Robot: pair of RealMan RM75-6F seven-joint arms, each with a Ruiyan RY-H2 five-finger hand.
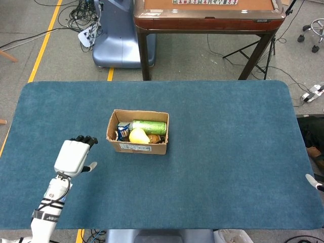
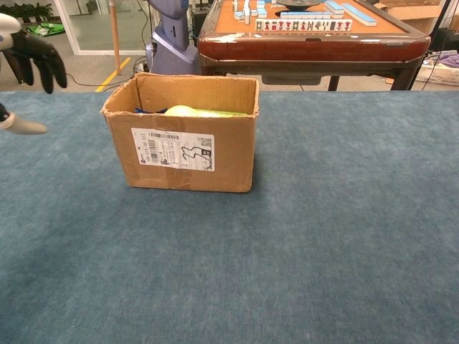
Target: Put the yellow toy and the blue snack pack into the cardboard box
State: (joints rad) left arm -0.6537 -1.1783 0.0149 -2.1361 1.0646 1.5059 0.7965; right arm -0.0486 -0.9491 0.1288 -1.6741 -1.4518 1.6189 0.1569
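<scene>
The cardboard box [image 1: 137, 147] stands on the blue table, left of centre, also seen from the front in the chest view [image 2: 183, 147]. Inside it lie the yellow toy [image 1: 136, 135], the blue snack pack [image 1: 123, 130] at its left end, and a green can [image 1: 149, 126]. In the chest view only the tops of the yellow toy [image 2: 181, 110] and the green can and a sliver of blue show over the rim. My left hand [image 1: 73, 155] hovers to the left of the box, apart from it, fingers spread and empty; it shows at the chest view's left edge [image 2: 29, 61]. Only a white tip of my right hand [image 1: 314, 181] shows at the right edge.
A brown mahjong table [image 1: 207, 17] stands beyond the far edge of the blue table [image 1: 228, 152]. A blue-grey machine base [image 1: 119, 38] and cables sit on the floor at back left.
</scene>
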